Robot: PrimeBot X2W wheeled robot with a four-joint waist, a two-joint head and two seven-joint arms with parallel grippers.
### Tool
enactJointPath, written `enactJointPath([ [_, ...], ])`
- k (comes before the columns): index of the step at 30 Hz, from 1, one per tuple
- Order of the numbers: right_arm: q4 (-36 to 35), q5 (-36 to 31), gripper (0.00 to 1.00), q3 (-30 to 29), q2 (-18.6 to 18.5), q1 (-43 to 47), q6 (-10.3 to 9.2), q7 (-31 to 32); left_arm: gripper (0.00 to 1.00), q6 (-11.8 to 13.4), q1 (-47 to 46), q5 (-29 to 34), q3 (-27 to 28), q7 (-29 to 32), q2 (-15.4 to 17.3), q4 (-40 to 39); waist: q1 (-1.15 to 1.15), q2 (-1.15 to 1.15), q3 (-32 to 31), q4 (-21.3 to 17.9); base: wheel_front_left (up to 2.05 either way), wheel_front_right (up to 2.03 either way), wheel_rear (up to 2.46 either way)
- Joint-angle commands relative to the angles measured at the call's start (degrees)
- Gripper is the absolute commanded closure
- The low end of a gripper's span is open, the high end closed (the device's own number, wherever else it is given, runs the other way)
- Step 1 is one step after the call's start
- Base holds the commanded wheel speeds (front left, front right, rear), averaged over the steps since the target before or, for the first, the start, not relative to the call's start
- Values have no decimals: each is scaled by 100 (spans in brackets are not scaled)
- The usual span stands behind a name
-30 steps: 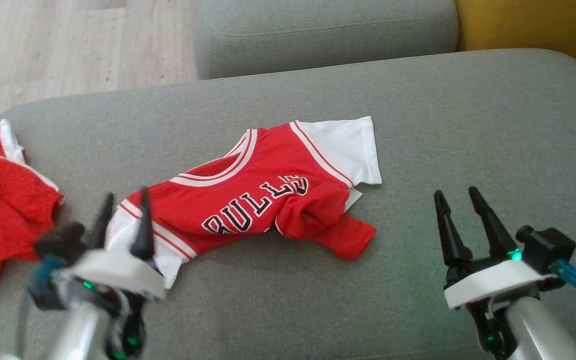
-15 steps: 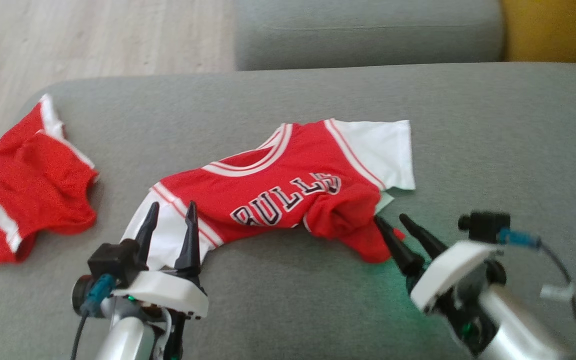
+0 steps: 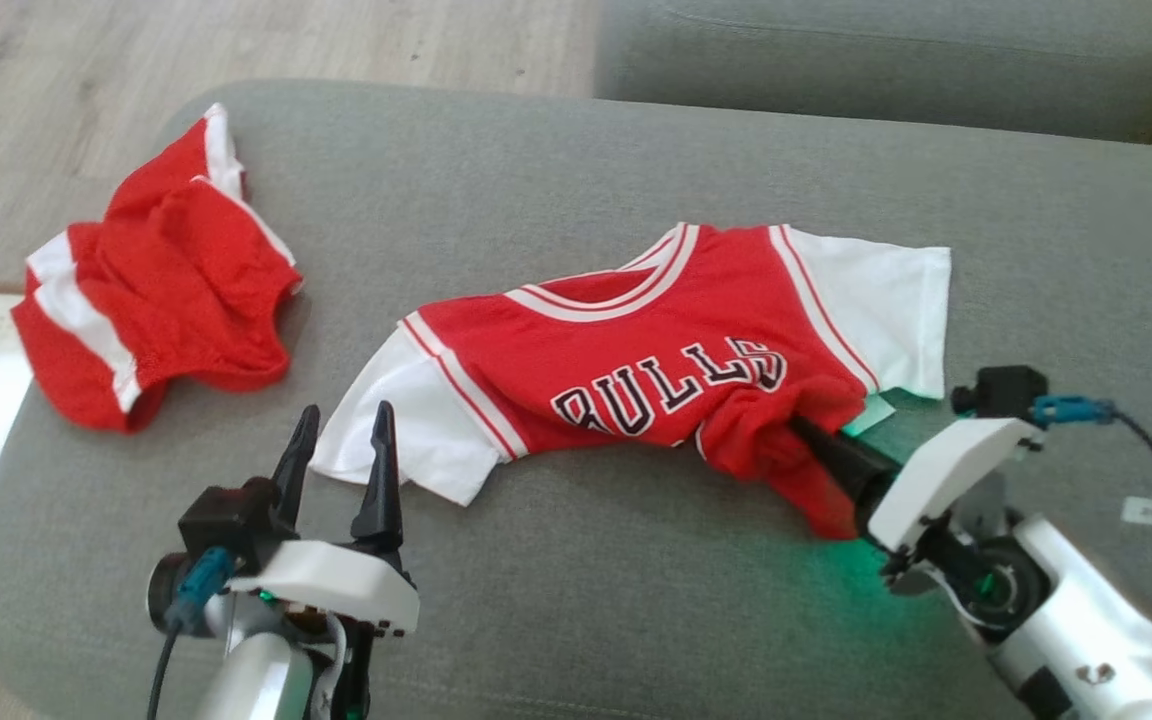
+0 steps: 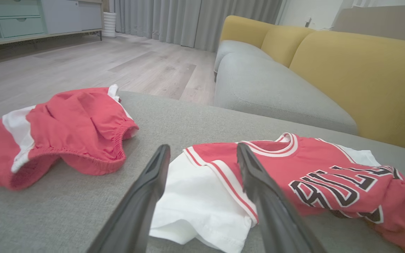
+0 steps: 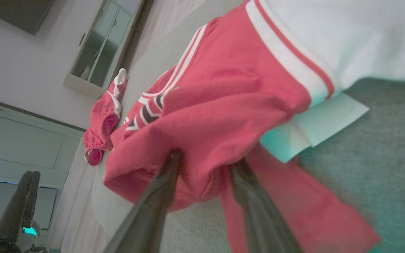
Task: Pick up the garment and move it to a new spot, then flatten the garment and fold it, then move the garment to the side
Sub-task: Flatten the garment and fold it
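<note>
- Grey sofa seat (image 3: 576,160) below us, wood floor beyond. Our head has swung, so the whole picture has slid sideways; the cloth itself hasn't budged.
- We've got the jersey (image 3: 636,340) crumpled mid-seat, "BULLS" facing up, its red hem (image 3: 766,450) bunched on our right side.
- Big change: the right pincer (image 5: 206,159), well clear of the cloth a second ago, has dived in! Its fingers now straddle that bunched hem, tips buried in the fold.
- Are we pinching yet? The fingers stand apart with red cloth between them, and we cannot tell whether they truly grip.
- Over on the other side, the left pincer (image 3: 346,410) has moved back and to the left. It is spread wide, empty, hovering just short of the near white sleeve (image 3: 406,440).
- Our read: the pick-up is only starting. The jersey lies crumpled on the seat, so moving, flattening and folding are all ahead.
- Head count: one jersey, one pair of red shorts (image 3: 166,290) well apart at the seat's left end, one pale tag (image 3: 868,415) peeking from under the jersey, two pincers.
</note>
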Motion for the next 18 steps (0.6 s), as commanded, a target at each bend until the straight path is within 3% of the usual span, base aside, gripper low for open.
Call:
enactJointPath([
  [1,-206,40,100,44,-130,-270,44,-100,0,-16,-227,43,242,-69,9,-168,0,0,19,40,0,0,0],
  [8,-548,237,100,-157,-967,-429,44,-301,0,-70,-251,76,254,-70,-40,-174,0,0,208,200,0,0,0],
  [13,-571,361,100,-371,-1732,-1016,44,173,0,-66,-404,63,127,-70,-64,-274,0,0,620,421,0,0,0],
  [18,-51,97,100,-416,-2372,-1757,44,675,0,28,-611,-106,-125,-70,-70,-390,0,0,1029,696,0,0,0],
])
